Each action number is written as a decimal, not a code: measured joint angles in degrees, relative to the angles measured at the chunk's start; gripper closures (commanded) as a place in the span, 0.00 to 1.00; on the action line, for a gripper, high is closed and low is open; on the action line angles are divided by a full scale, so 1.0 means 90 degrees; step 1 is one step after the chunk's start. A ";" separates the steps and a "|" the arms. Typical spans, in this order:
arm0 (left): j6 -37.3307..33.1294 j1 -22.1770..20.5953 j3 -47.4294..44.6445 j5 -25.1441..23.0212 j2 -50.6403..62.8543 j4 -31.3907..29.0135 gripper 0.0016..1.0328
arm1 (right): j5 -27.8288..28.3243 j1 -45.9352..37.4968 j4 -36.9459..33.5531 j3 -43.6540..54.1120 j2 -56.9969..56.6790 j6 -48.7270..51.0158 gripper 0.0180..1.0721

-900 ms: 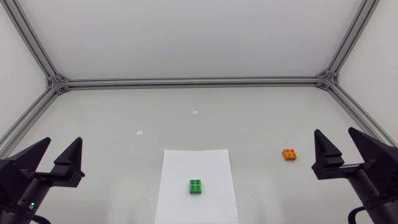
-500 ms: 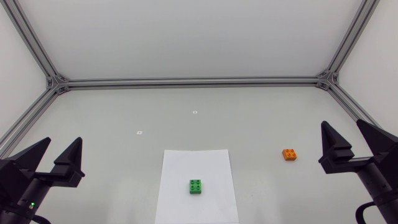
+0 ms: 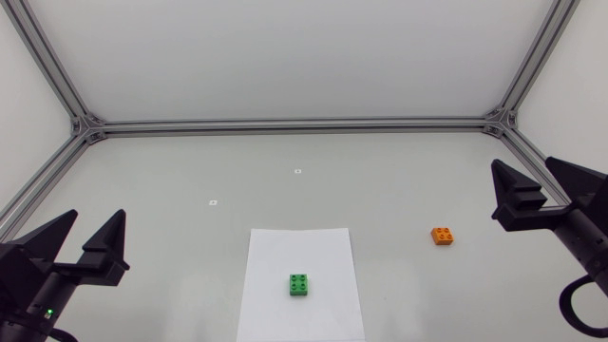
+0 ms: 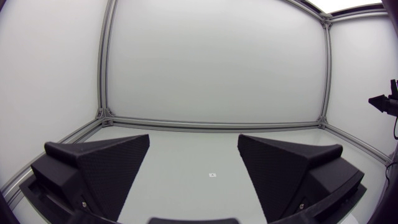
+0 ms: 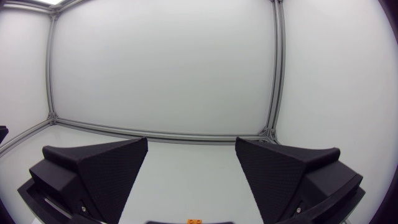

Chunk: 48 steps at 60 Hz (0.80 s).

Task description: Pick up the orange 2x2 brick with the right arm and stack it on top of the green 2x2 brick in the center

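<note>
We had edged our right gripper [image 3: 524,169] forward, its fingers spread wide and empty, so the pickup had barely begun: the orange brick [image 3: 442,236] lay untouched, well apart from the green brick [image 3: 299,284] on the paper [image 3: 275,255].

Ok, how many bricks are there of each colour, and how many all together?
Orange brick: 1
Green brick: 1
Total: 2 bricks
</note>
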<state>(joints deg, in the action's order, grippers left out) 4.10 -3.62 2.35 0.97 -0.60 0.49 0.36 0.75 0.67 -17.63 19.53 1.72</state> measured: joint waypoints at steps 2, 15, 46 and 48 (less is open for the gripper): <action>0.0002 0.0000 0.0000 0.0000 0.0000 0.0000 0.04 | -0.0002 0.0000 0.0000 -0.0080 0.0095 0.0000 0.04; 0.0002 0.0000 0.0000 0.0000 0.0000 0.0000 0.04 | -0.0007 0.0000 -0.0027 -0.0551 0.0843 -0.0002 0.04; 0.0002 0.0000 0.0000 0.0000 0.0000 0.0000 0.04 | -0.0243 -0.0024 -0.1608 -0.2577 0.3026 -0.0240 0.04; 0.0002 0.0000 0.0000 0.0000 0.0000 0.0000 0.04 | -0.0243 -0.0024 -0.1749 -0.2708 0.3157 -0.0243 0.04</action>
<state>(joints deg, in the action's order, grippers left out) 4.12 -3.62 2.35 0.97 -0.60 0.49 -1.83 0.54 -15.07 -42.00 47.94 -0.47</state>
